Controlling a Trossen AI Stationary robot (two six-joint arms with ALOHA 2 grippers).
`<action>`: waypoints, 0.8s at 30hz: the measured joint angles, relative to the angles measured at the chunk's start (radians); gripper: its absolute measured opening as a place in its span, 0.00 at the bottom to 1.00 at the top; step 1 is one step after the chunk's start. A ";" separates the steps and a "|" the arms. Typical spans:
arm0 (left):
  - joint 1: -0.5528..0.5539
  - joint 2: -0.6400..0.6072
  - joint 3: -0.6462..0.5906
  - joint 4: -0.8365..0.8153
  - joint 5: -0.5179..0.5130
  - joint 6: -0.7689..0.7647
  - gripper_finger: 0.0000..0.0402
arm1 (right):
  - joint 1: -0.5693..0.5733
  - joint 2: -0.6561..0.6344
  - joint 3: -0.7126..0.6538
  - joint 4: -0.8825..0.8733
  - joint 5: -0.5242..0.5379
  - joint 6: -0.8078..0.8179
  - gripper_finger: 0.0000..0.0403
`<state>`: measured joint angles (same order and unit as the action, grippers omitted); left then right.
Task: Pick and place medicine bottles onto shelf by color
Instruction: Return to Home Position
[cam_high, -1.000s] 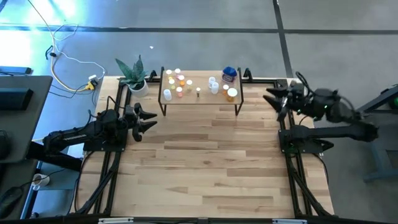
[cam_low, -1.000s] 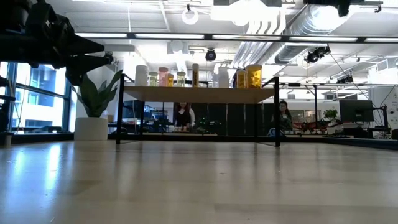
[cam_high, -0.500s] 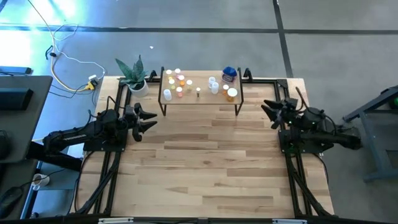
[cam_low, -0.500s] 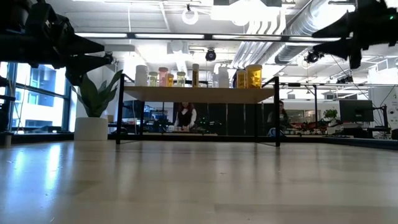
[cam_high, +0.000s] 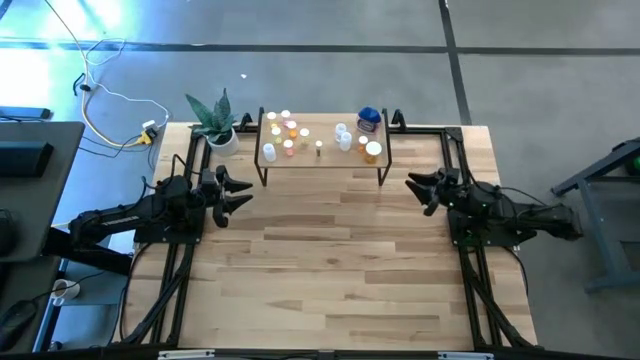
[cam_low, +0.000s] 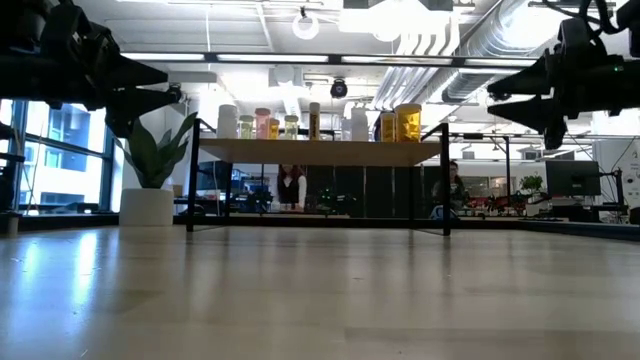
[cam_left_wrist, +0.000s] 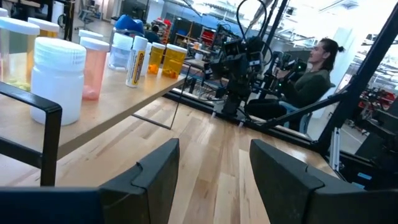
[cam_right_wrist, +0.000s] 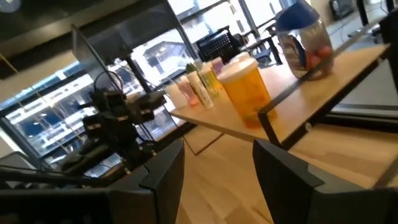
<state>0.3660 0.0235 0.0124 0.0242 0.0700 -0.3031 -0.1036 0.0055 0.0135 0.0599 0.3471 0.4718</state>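
Observation:
The shelf (cam_high: 322, 150) stands on black legs at the table's far middle. On it stand several medicine bottles (cam_high: 290, 135), among them a larger blue-capped one (cam_high: 368, 120) and an amber one (cam_high: 372, 152) at its right end. My left gripper (cam_high: 245, 192) hovers open and level by the table's left edge, pointing at the shelf's left end, with a white bottle (cam_left_wrist: 57, 78) close by in its wrist view. My right gripper (cam_high: 412, 188) hovers open and level by the right edge, off the shelf's right end, facing the amber bottle (cam_right_wrist: 245, 90). Neither holds anything.
A potted plant in a white pot (cam_high: 222, 135) stands at the far left corner beside the shelf. Black frame rails (cam_high: 180, 270) run along the table's left and right sides. Bare wood (cam_high: 330, 260) spreads between the arms. People (cam_low: 452, 190) sit in the room behind.
My right gripper has come down from high above the table's right edge to the level of the shelf top, rolling a little as it sank, and it has stayed open. My left arm has kept still.

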 joint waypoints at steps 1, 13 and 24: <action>0.000 0.000 0.000 0.000 0.000 0.000 0.47 | 0.000 0.000 -0.003 0.010 -0.006 0.000 0.45; 0.000 0.000 0.000 0.000 -0.003 0.000 0.47 | 0.000 0.022 -0.003 0.004 -0.041 -0.072 0.45; 0.000 0.000 0.000 0.000 -0.003 0.000 0.47 | 0.000 0.022 -0.004 0.004 -0.041 -0.079 0.45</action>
<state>0.3660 0.0235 0.0124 0.0245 0.0669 -0.3031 -0.1036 0.0273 0.0097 0.0635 0.3061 0.3923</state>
